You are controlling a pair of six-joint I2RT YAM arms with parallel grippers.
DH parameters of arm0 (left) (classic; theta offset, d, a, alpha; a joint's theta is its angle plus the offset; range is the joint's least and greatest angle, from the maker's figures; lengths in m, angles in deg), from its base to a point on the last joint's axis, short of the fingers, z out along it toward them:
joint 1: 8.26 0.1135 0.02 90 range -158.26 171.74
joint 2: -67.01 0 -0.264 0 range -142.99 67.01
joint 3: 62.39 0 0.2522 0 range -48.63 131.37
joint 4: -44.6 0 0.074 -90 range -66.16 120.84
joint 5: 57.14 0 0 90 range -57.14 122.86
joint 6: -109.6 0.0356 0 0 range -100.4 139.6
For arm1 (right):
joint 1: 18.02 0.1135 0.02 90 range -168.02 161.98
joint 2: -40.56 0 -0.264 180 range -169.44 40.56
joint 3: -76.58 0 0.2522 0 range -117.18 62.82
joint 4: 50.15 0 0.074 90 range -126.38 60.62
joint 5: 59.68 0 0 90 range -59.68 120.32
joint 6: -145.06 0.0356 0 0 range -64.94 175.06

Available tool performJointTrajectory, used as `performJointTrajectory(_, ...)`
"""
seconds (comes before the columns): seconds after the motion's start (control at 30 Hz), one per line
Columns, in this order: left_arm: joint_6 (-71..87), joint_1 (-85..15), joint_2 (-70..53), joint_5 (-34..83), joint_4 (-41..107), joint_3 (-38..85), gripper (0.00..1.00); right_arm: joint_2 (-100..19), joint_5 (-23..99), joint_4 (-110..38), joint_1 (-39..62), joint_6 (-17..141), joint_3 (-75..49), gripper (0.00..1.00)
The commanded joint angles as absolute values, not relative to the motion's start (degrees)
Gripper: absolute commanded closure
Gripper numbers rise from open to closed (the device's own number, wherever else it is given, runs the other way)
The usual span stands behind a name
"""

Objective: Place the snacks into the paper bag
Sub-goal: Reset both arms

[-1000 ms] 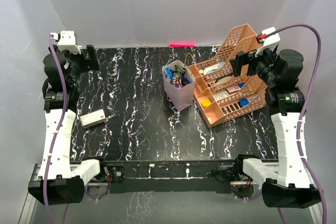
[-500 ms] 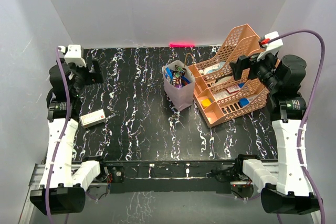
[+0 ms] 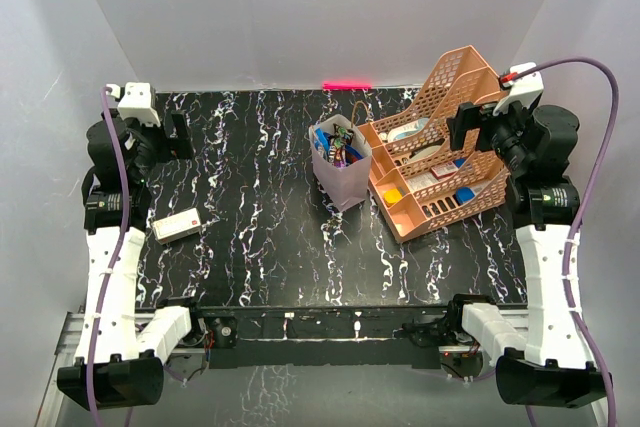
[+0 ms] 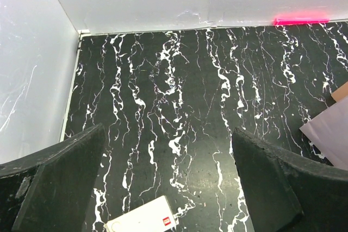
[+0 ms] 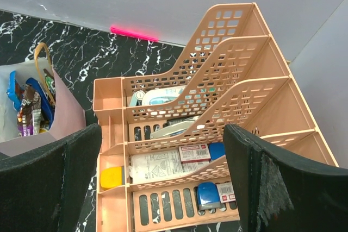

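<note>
Two hands hang spread wide, holding nothing: the left hand (image 3: 178,135) at the surface's (image 3: 270,237) 10 o'clock, the right hand (image 3: 462,125) at 2 o'clock over a pink mesh organiser (image 3: 440,209). A small white box (image 3: 177,224) lies at the left hand's 6 o'clock. Near centre stands the paper bag (image 3: 342,179), upright, snacks (image 3: 336,149) inside, with the organiser just beside it at 3 o'clock.

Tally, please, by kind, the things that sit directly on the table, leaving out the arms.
paper bag: 1
pink mesh organiser: 1
white box: 1
Total: 3
</note>
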State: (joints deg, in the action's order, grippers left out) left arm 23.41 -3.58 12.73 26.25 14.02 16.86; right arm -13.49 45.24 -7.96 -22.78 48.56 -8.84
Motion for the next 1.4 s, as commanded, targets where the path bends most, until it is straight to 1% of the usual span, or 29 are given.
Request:
performJointTrajectory(0.0, 23.13, -3.03, 12.77, 26.18, 13.35, 18.98, 0.02, -12.12, 44.41, -10.04, -23.63, 48.51, -9.05, 0.02)
performJointTrajectory(0.27, 22.72, -2.83, 12.71, 24.69, 13.36, 18.80, 0.02, -11.37, 44.30, -9.34, -23.93, 48.17, -8.88, 0.02)
performJointTrajectory(0.57, 23.64, -2.45, 12.88, 27.48, 13.18, 19.37, 0.02, -11.33, 43.60, -8.69, -23.99, 48.12, -9.34, 0.02)
performJointTrajectory(1.37, 23.65, -2.19, 13.12, 26.56, 13.53, 18.69, 0.02, -11.57, 43.67, -9.04, -24.09, 48.10, -8.80, 0.02)
